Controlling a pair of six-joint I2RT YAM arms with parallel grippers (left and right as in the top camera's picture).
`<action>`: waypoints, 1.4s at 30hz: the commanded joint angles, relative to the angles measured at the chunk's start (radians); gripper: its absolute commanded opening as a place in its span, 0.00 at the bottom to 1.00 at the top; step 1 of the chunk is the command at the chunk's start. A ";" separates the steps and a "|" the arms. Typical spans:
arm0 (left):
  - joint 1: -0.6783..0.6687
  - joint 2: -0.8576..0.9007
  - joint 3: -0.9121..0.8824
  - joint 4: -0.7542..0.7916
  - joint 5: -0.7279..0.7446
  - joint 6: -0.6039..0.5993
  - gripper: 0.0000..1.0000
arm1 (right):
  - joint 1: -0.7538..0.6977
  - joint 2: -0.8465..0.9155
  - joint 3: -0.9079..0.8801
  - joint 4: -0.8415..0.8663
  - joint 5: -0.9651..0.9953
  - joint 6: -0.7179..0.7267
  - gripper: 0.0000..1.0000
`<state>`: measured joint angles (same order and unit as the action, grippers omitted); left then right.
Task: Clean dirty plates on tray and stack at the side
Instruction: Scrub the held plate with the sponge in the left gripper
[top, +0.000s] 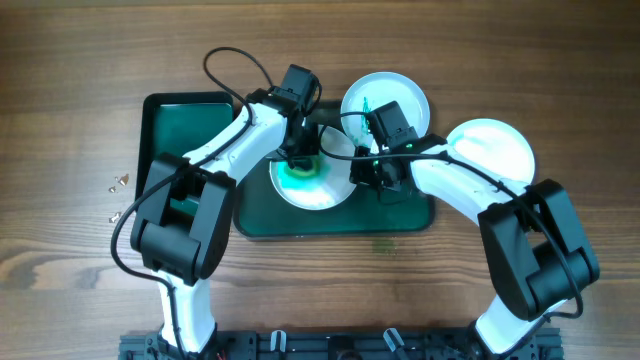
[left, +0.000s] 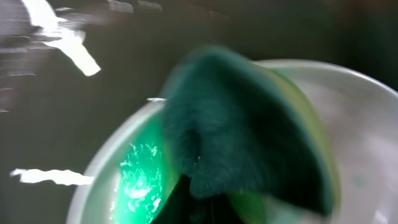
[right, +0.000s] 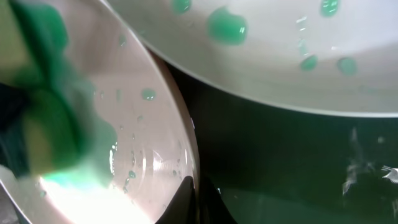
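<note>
A white plate (top: 325, 192) with a teal-green smear lies on the large dark green tray (top: 400, 218). My left gripper (top: 298, 160) is shut on a dark green sponge (left: 249, 124) and presses it onto this plate (left: 367, 124), beside bright green foam (left: 140, 180). My right gripper (top: 362, 172) is shut on the plate's right rim (right: 186, 155), with the sponge (right: 43, 112) at the far left. A second plate (top: 385, 95) with green drops (right: 280, 56) lies at the tray's back edge. A third plate (top: 495, 150) lies on the table to the right, off the tray.
A smaller dark green tray (top: 180, 120) lies left of the large one, partly under my left arm. A few small metal bits (top: 118, 183) lie on the wooden table at the far left. The tray floor (right: 292, 162) shows dark beside the held plate.
</note>
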<state>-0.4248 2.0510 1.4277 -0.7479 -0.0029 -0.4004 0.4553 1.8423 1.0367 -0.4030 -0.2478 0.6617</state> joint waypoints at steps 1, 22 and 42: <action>0.031 0.023 0.003 -0.044 -0.356 -0.117 0.04 | 0.006 0.019 0.003 -0.012 -0.024 -0.007 0.04; 0.030 0.023 0.003 0.063 -0.234 -0.011 0.04 | 0.005 0.019 0.003 -0.012 -0.037 -0.007 0.04; 0.029 0.023 0.003 -0.271 0.575 0.543 0.04 | 0.005 0.019 0.003 -0.009 -0.049 -0.007 0.04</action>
<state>-0.3866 2.0575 1.4418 -1.0512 0.3695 0.0177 0.4637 1.8423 1.0370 -0.4072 -0.2951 0.6571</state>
